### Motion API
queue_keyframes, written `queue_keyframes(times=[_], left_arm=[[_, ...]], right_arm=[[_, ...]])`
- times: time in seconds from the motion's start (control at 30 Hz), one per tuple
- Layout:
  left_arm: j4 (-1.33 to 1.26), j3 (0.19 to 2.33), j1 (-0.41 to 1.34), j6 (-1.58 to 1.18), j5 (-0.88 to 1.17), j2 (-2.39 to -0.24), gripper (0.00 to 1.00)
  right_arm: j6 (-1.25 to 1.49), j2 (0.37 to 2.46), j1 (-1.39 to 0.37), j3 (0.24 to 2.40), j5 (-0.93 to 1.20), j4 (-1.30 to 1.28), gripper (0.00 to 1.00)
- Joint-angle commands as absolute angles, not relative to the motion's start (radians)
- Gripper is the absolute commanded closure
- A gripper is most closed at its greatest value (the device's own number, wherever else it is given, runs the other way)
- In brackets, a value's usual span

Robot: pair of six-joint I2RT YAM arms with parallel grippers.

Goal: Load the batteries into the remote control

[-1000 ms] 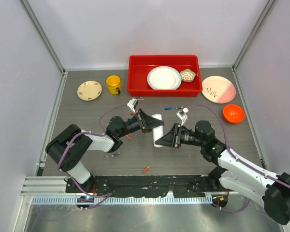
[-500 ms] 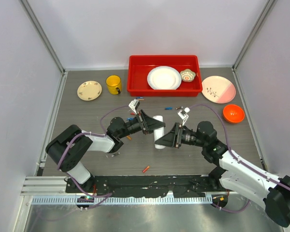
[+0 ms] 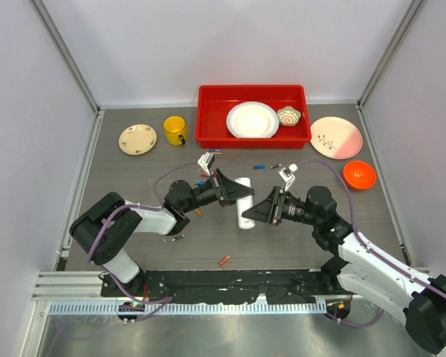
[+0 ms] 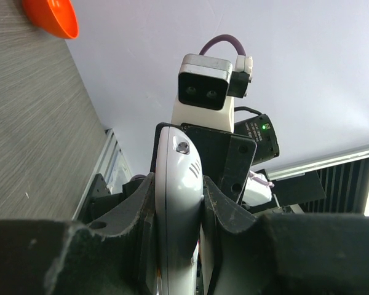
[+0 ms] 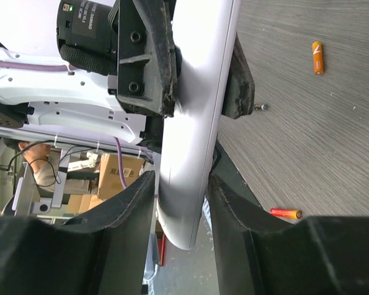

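two claws are meeting at the remote control (image 3: 243, 204) over the worktop (image 3: 134, 186), left claw (image 4: 178, 203) clamping it, right claw (image 5: 181, 203) straddling it with grip unclear, while batteries (image 5: 318, 56) are lying loose, loading seemingly unstarted.

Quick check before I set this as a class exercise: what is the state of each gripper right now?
Left gripper: closed, holding the remote control.
Right gripper: jaws either side of the remote control's end; cannot tell whether it grips.

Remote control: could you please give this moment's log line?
left gripper: shut on remote control | right gripper: straddling it, grip unclear | batteries: on table
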State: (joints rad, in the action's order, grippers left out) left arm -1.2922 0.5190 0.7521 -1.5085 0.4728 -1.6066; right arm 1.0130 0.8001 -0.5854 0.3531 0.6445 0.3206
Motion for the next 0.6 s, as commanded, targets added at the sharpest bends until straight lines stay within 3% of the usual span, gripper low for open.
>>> queue_keyframes(times=[0.0,0.1,0.2,0.23,0.27,0.4,0.43,0.53,0.57], left_arm=[[-1.546,0.526,0.75,-1.5,0.488,-1.572,1.0],[-1.546,0.528,0.749,-1.5,0.486,-1.575,1.0],[-1.546,0.529,0.75,-1.499,0.486,-1.575,1.0],[-1.546,0.528,0.75,-1.499,0.485,-1.577,0.99],[-1.546,0.528,0.749,-1.499,0.485,-1.577,1.0],[-1.546,0.525,0.749,-1.497,0.477,-1.58,1.0],[-1.546,0.522,0.746,-1.5,0.469,-1.586,0.97],[-1.546,0.515,0.738,-1.5,0.463,-1.591,0.75],[-1.546,0.511,0.732,-1.499,0.459,-1.589,0.63]], right_arm=[[1.031,0.815,-0.577,0.353,0.635,0.403,0.53],[1.035,0.821,-0.577,0.351,0.635,0.413,0.53],[1.034,0.824,-0.577,0.35,0.629,0.405,0.7],[1.026,0.828,-0.577,0.351,0.627,0.391,0.9],[1.025,0.833,-0.577,0.353,0.627,0.385,0.99],[1.008,0.836,-0.578,0.354,0.641,0.367,0.99],[0.988,0.831,-0.577,0.362,0.637,0.341,0.99],[0.939,0.812,-0.577,0.394,0.646,0.266,0.99],[0.922,0.807,-0.577,0.403,0.647,0.247,0.99]])
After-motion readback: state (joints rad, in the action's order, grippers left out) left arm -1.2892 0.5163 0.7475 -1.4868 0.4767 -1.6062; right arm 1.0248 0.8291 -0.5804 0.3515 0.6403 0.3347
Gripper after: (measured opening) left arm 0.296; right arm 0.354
